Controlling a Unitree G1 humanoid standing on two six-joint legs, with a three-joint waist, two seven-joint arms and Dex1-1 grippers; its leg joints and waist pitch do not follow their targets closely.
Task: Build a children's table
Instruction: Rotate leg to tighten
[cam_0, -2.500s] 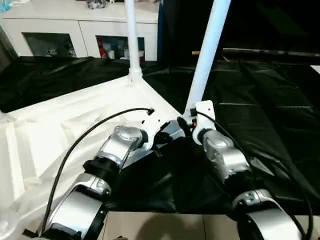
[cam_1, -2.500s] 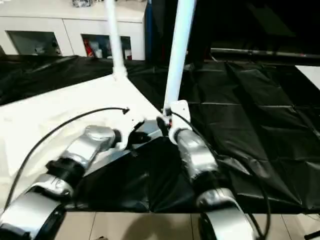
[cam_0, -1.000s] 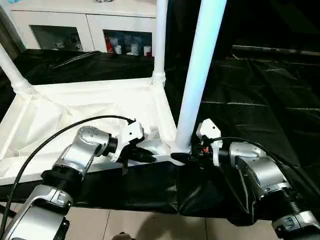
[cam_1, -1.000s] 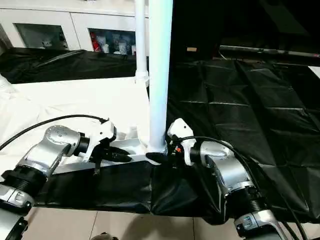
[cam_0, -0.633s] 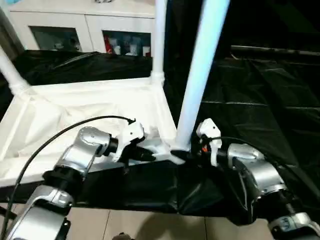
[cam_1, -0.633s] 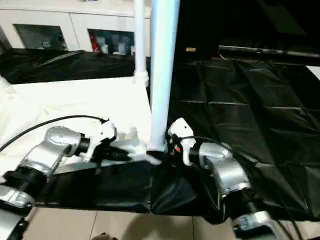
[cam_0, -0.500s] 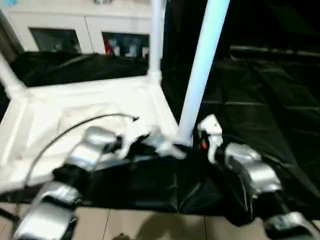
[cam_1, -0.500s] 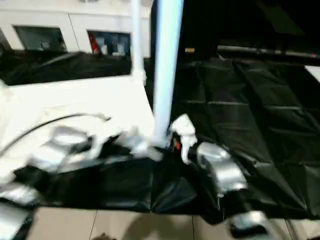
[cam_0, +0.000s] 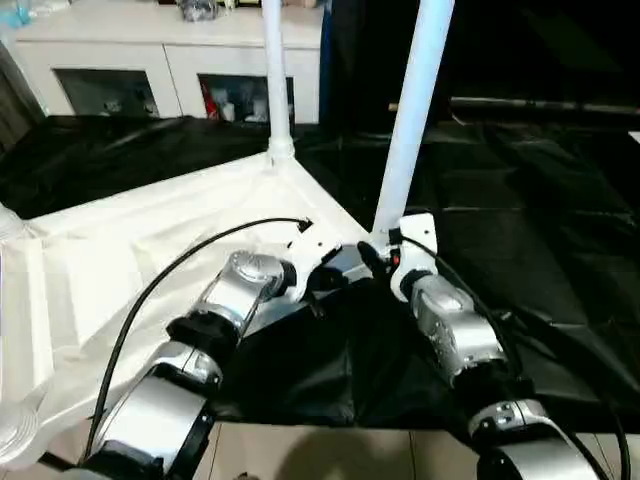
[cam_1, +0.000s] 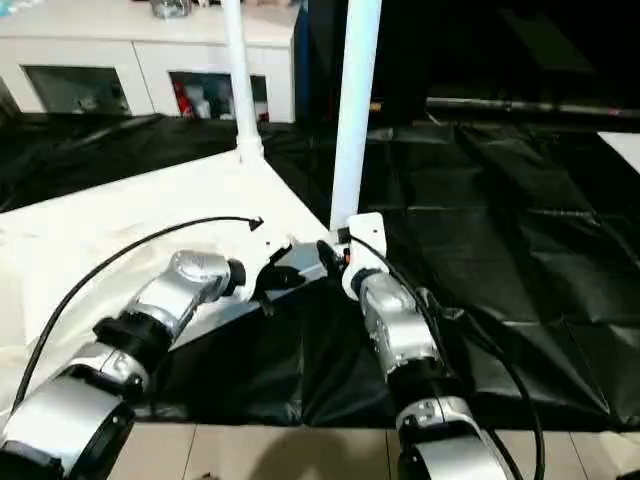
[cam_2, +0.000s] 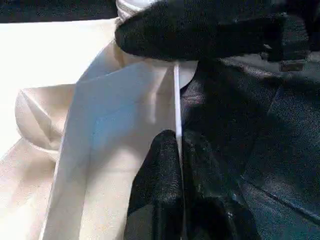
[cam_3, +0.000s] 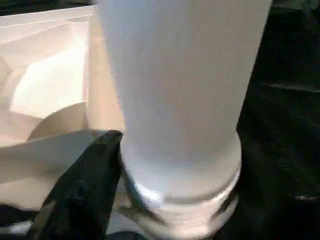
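Note:
The children's table top (cam_0: 130, 260) lies upside down on the black-draped work table, white and ribbed. At its near corner a white leg (cam_0: 408, 130) rises, leaning slightly right. My right gripper (cam_0: 378, 255) is shut on that leg's base collar; the right wrist view shows the leg (cam_3: 180, 90) between the jaws, with one black finger (cam_3: 80, 195) against the collar. My left gripper (cam_0: 325, 272) is beside it, shut on the top's thin rim (cam_2: 176, 100), which its fingertips (cam_2: 167, 165) pinch. A second leg (cam_0: 273, 90) stands at the far corner. A third leg's base (cam_0: 6, 222) shows at the left edge.
The black-draped work table (cam_0: 540, 220) stretches to the right and behind the top. A white cabinet (cam_0: 170, 60) with glass doors stands at the back. Tiled floor (cam_0: 330, 450) shows under the near edge. A black cable (cam_0: 170, 270) arcs over my left forearm.
The camera has hardly moved. Both grippers stay at the same corner, left on the rim and right on the leg's base.

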